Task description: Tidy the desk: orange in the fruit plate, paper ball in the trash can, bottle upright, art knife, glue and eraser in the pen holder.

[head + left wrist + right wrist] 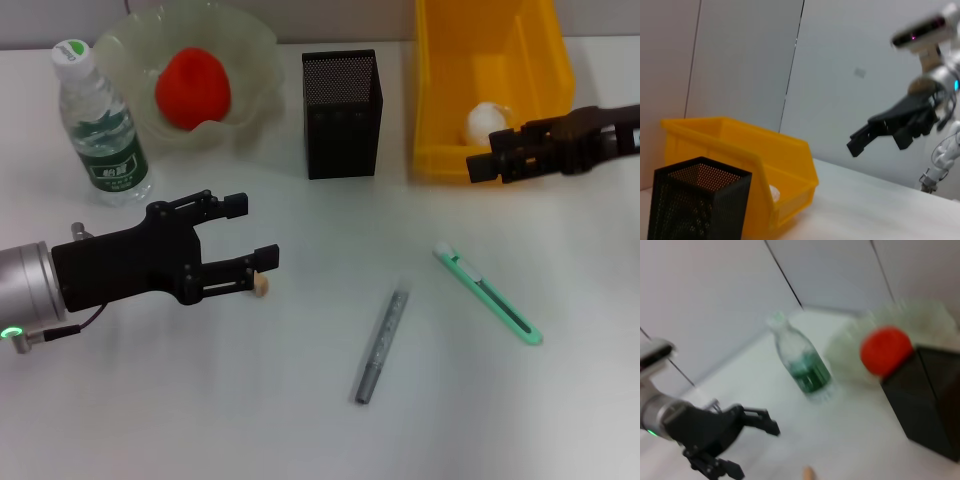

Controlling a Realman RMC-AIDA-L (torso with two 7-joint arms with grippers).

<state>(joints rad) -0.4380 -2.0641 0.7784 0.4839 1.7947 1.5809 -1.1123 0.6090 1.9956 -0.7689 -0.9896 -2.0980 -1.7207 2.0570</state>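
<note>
Left claw (pixel 252 236) spread wide, empty, low over the white tabletop (pixel 300 420); tiny tan-beige block eraser (pixel 260 286) lies at the lower fingertip, about 6 o'clock of the gap. Step in hand, likely: pick up art knife with right claw. Shift claw toward 6 o'clock to centre it, descend, close gently. Square black mesh pen holder (pixel 342 115) waits at 1 o'clock. Right claw (pixel 490 152) by bright yellow plastic trash can (pixel 440 90), grip state unclear.

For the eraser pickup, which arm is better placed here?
Left. The left gripper hangs open near the eraser on the table, lower fingertip right by it. The right gripper is far off at the trash can, beside the paper ball.
</note>
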